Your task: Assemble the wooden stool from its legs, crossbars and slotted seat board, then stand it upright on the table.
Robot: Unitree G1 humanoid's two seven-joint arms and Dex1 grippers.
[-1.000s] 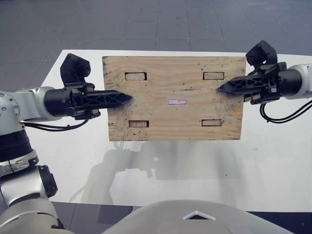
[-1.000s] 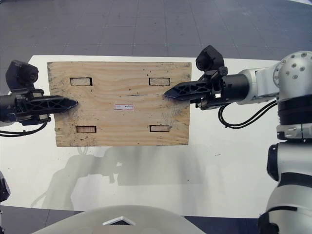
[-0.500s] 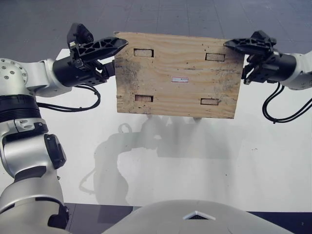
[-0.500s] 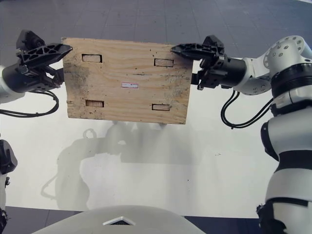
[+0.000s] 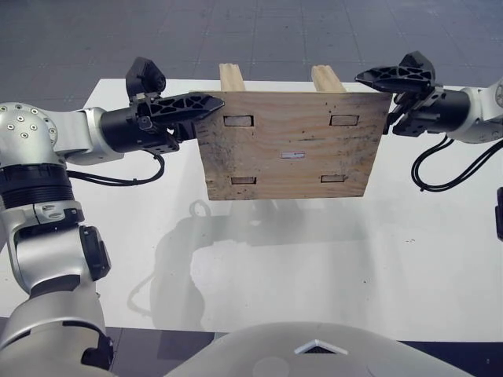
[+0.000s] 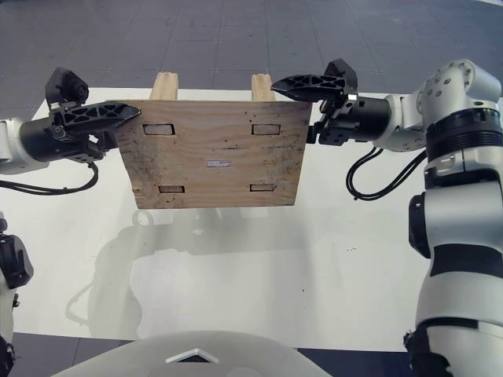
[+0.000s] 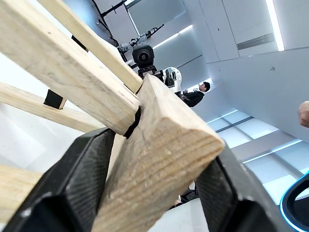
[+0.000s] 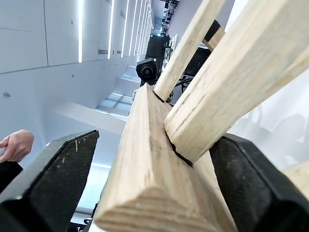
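One stool (image 5: 287,145) between two hands (image 5: 209,103) (image 5: 368,78)

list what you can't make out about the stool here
Stool's underside: in the head views the seat board hides all but two leg ends.
Wooden bars: cut off by the wrist views' edges; leg or crossbar, cannot tell.
Label on the board: too small to read.

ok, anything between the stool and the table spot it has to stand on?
Nothing visible does. The left gripper and right gripper clamp the stool by its far corners, above the table.
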